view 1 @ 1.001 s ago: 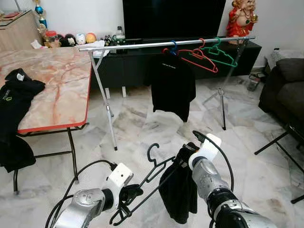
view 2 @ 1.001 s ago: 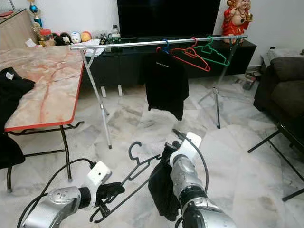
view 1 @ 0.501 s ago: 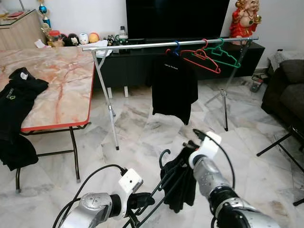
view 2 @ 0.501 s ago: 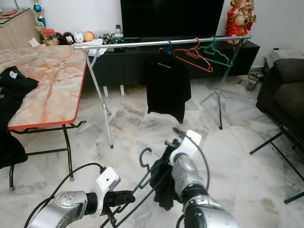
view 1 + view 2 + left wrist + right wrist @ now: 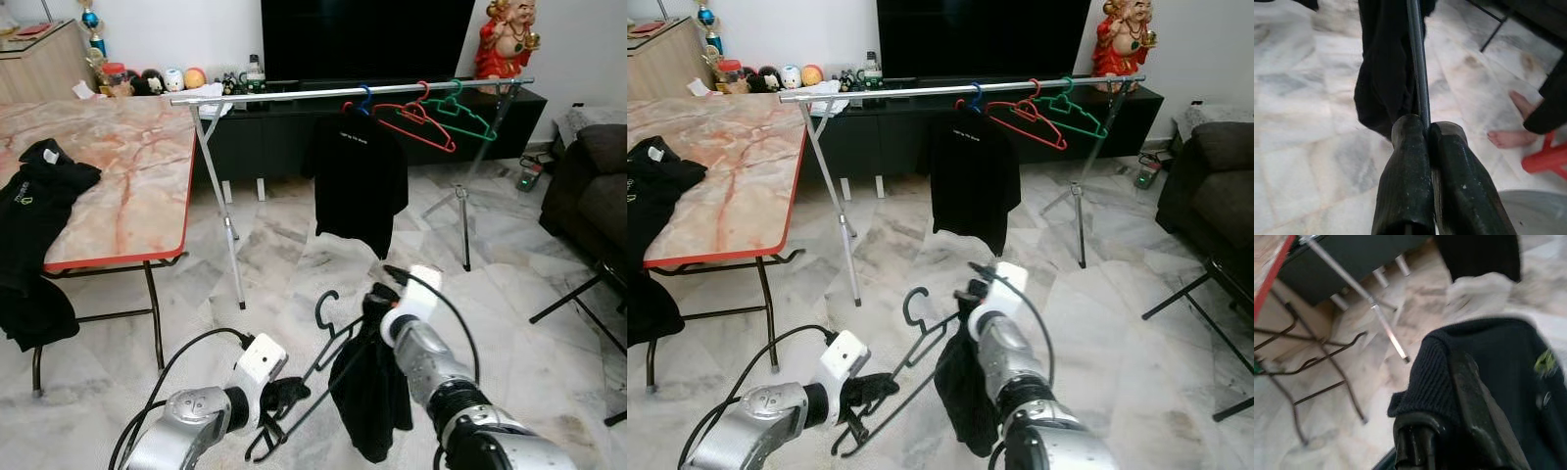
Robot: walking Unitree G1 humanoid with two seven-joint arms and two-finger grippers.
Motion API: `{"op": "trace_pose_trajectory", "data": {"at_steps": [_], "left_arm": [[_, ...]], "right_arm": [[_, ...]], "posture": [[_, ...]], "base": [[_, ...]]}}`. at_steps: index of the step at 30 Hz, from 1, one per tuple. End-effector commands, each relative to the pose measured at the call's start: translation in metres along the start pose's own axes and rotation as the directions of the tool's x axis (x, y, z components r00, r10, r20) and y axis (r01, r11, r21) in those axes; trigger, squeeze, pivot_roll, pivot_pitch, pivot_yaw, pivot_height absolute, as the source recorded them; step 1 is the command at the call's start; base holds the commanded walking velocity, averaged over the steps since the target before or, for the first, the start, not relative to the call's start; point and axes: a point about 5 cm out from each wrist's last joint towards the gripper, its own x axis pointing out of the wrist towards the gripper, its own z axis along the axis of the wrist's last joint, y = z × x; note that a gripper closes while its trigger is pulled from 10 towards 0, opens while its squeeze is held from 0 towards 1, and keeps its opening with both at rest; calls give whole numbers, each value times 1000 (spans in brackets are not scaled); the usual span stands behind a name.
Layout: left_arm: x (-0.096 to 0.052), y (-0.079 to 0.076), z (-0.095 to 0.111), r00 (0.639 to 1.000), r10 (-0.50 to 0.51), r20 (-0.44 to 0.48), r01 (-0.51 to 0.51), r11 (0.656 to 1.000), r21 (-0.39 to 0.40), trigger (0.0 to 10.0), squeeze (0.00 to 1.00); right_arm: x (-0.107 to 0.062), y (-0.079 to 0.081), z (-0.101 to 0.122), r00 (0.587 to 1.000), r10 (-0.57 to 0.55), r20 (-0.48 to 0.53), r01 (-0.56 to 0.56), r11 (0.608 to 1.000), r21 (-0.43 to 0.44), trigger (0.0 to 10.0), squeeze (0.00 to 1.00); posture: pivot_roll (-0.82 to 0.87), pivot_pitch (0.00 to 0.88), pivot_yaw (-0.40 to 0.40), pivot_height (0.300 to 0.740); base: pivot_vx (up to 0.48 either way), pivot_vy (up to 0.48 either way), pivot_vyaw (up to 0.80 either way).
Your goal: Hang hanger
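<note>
A black wire hanger (image 5: 315,352) slants up from my left gripper (image 5: 284,396), which is shut on its lower bar (image 5: 1418,73). Its hook (image 5: 322,305) points up, low before the clothes rack. My right gripper (image 5: 378,300) is shut on the collar of a black garment (image 5: 370,392) that hangs limp beside the hanger; its fingers show against the fabric (image 5: 1449,367). The silver rack rail (image 5: 294,95) stands further off, carrying a black shirt (image 5: 361,176) on a blue hanger, a red hanger (image 5: 419,114) and a green hanger (image 5: 466,108).
A marble-topped table (image 5: 127,166) with black clothes (image 5: 34,201) stands at the left. A dark sofa (image 5: 596,181) and folding legs (image 5: 573,294) are at the right. A TV console lines the far wall. A person's bare foot (image 5: 1508,139) rests on the floor.
My left gripper has held nearly still with the hanger, whose hook now sits a little higher. The black garment, bunched up half a second ago, hangs down longer from my right gripper.
</note>
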Motion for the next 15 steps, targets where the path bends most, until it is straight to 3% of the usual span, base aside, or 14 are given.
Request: {"op": "trace_pose_trajectory", "data": {"at_steps": [1, 5, 7, 8, 11, 15], "left_arm": [[2, 3, 10, 999, 22, 38, -23, 999, 30, 10000, 0], [5, 0, 10, 999, 13, 43, -15, 999, 33, 10000, 0], [7, 1, 10, 999, 28, 47, -29, 999, 36, 10000, 0], [8, 3, 10, 997, 57, 43, -58, 998, 25, 10000, 0], [9, 4, 9, 998, 53, 30, -54, 998, 35, 10000, 0], [7, 3, 3, 999, 40, 4, -40, 998, 41, 10000, 0]], "right_arm": [[1, 13, 2, 997, 77, 1, -77, 997, 2, 10000, 0], [0, 33, -6, 973, 229, -32, -231, 968, -98, 10000, 0], [0, 32, -7, 978, 201, -48, -205, 975, -86, 10000, 0], [2, 31, -1, 989, 147, -14, -147, 989, -14, 10000, 0], [2, 24, 12, 996, 75, 57, -75, 997, -4, 10000, 0], [0, -3, 24, 992, -80, 92, 78, 997, 26, 10000, 0]], "posture": [[133, 0, -25, 740], [130, 0, -23, 740], [129, 0, -23, 740], [128, 0, -24, 740], [129, 0, -25, 740], [131, 0, -24, 740]], "base": [[0, 0, 0], [0, 0, 0], [0, 0, 0], [0, 0, 0], [0, 0, 0], [0, 0, 0]]}}
